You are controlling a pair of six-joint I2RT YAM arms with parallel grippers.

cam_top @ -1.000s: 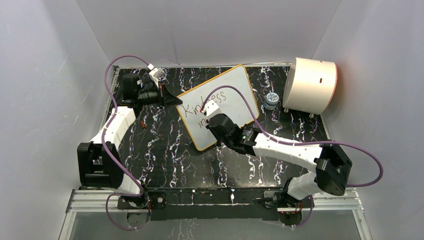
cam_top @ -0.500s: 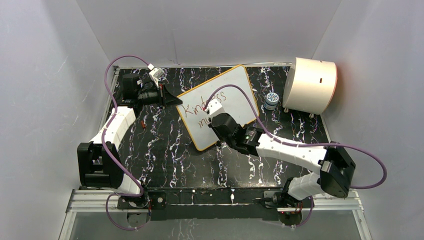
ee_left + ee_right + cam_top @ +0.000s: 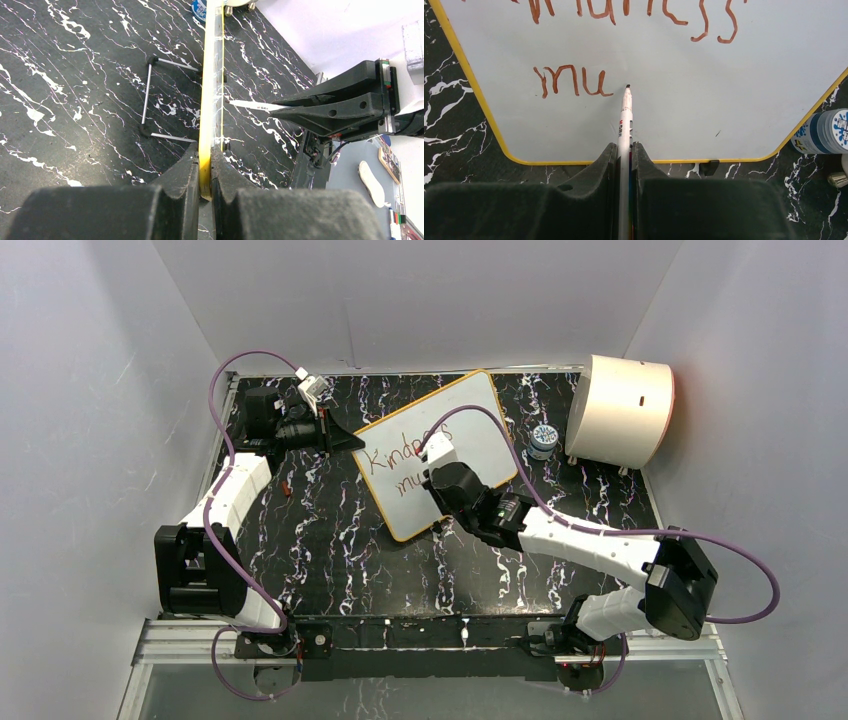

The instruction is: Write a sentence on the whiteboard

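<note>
- Whiteboard [image 3: 470,390]: white, rounded corners, thin orange-yellow rim. It sits at the middle rear of the tabletop, turned at a slant to the arms. It is propped up on the black marbled mat [image 3: 330,540] by a wire stand [image 3: 146,95] behind it. In the left wrist view it appears edge-on.
- Sentence [image 3: 574,82]: dark red marker lettering in two slanted lines. The upper line reads "Kindness". The lower line shows only "mu".
- Left tool [image 3: 204,149]: jaws closed tight on the yellow rim at the whiteboard's left edge, one finger on each face. The arm reaches in from the rear left of the mat.
- Right tool [image 3: 625,146]: jaws pinched shut on a marker [image 3: 625,117], which runs up between the fingers. The arm stretches across from the near right and sits over the board's lower half.
- Marker tip: dark, pointed at the board face just right of the "u" in the lower line. In the left wrist view it appears to meet the surface.
- Drum [image 3: 620,410]: cream half-cylinder with an orange edge, at the rear right, well apart from the board.
- Small bottle [image 3: 543,440]: blue and white label, between the board's right edge and the drum.
- Small reddish item [image 3: 285,486]: on the mat beside the left arm, too small to identify.
- Purple cables [image 3: 225,390]: one looped along each arm.
</note>
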